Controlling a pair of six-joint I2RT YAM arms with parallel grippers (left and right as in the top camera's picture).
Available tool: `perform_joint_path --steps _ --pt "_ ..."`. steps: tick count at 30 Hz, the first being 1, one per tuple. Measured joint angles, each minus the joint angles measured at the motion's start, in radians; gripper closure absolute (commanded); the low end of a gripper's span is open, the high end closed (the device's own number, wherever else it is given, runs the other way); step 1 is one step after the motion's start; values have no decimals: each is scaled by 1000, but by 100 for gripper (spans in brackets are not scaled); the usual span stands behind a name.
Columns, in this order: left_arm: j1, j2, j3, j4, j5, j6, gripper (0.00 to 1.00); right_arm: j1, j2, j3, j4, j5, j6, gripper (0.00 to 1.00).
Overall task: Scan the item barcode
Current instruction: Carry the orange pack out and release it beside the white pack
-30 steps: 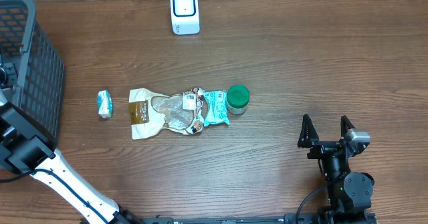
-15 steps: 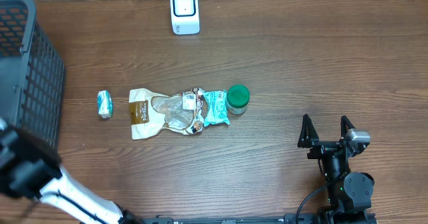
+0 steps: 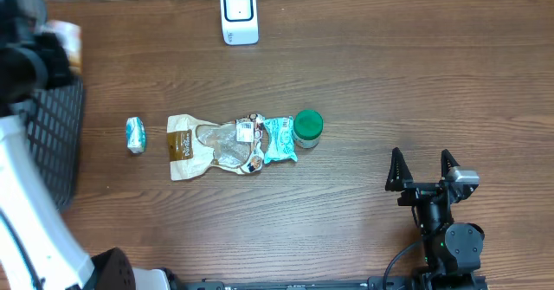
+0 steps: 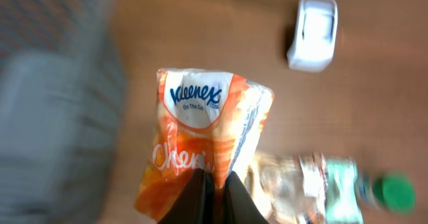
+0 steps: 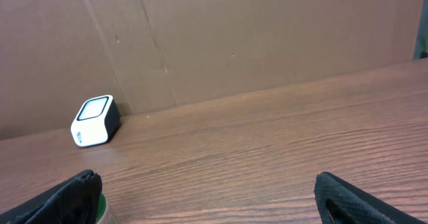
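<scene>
- The left arm (image 3: 26,195) has swung from the near left edge up to the far left corner in the last second. Everything on the desk (image 3: 389,82) lies as before.
- A dark mesh basket (image 3: 54,125) stands at the left edge, partly hidden under that arm.
- The left tool (image 4: 214,180) is clamped shut on the lower end of the tissue pack (image 4: 200,124). The pack is orange and white, with its Kleenex label facing the wrist camera.
- The pack is held in the air beside the basket, left of the scanner (image 3: 239,15) and well apart from it. From overhead it is only a blur.
- A row of goods lies mid-desk: a small packet (image 3: 135,134) on its own, then a pouch (image 3: 186,143) and a teal packet (image 3: 279,138). A green-lidded jar (image 3: 308,127) touches the teal packet.
- The white scanner stands at the far edge, behind that row.
- The right tool (image 3: 424,167) sits at the near right, its fingers spread wide and gripping nothing.
</scene>
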Motion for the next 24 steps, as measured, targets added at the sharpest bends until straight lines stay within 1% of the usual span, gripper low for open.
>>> perform_joint_path --steps 2,4,7,9,10,15,19,20,23,24 --pt "-100 19 -121 39 -44 -24 96 0 0 0 0 0 0 0" --pt "-178 32 -265 128 -105 -58 95 0 0 0 0 0 0 0" --pt "-246 47 -448 258 -175 -113 96 0 0 0 0 0 0 0" --pt "-264 47 -596 394 -222 -152 96 0 0 0 0 0 0 0" --pt "-264 51 -626 418 -233 -159 96 0 0 0 0 0 0 0" --pt "-264 49 -914 814 -297 -167 96 0 0 0 0 0 0 0" --pt "-267 49 -1064 962 -307 -156 94 0 0 0 0 0 0 0" --pt "-267 49 -1084 974 -308 -155 79 0 0 0 0 0 0 0" --pt "-272 49 -1104 979 -311 -153 49 0 0 0 0 0 0 0" --pt "-273 49 -1104 985 -311 -148 35 0 0 0 0 0 0 0"
